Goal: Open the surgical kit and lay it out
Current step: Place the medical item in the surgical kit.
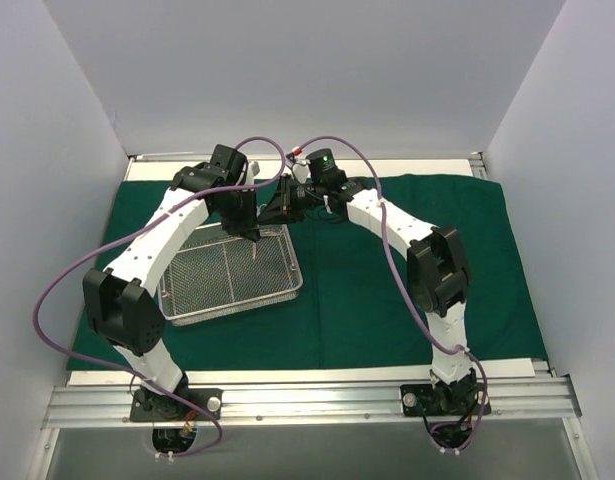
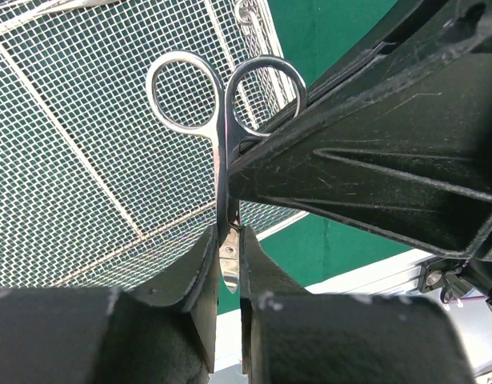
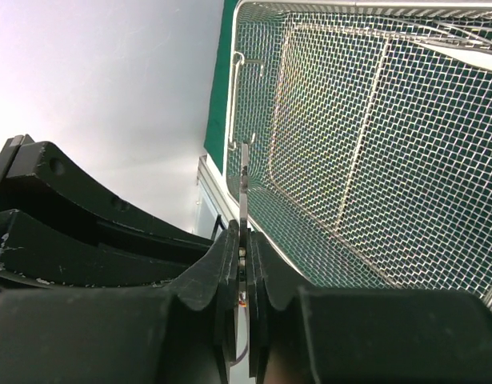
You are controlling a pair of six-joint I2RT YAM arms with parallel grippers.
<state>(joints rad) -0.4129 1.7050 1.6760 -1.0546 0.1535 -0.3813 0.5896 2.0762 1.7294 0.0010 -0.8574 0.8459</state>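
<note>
The surgical kit's dark green cloth (image 1: 387, 290) lies spread on the table. Its silver wire-mesh tray (image 1: 297, 285) sits on the cloth's left part. Above the tray's far edge, both grippers meet on a pair of metal scissors (image 2: 222, 152). My left gripper (image 2: 228, 236) is shut on the blade end, with the two finger rings pointing away over the mesh (image 2: 86, 144). My right gripper (image 3: 242, 240) is shut on the same scissors (image 3: 244, 172), seen edge-on as a thin strip. Its black fingers (image 2: 366, 168) reach the right ring from the side.
White walls close in the table at the back and on both sides. An aluminium rail (image 1: 317, 400) carrying both arm bases runs along the near edge. Purple cables (image 1: 57, 290) loop off the arms. Bare green cloth stretches to the right of the tray.
</note>
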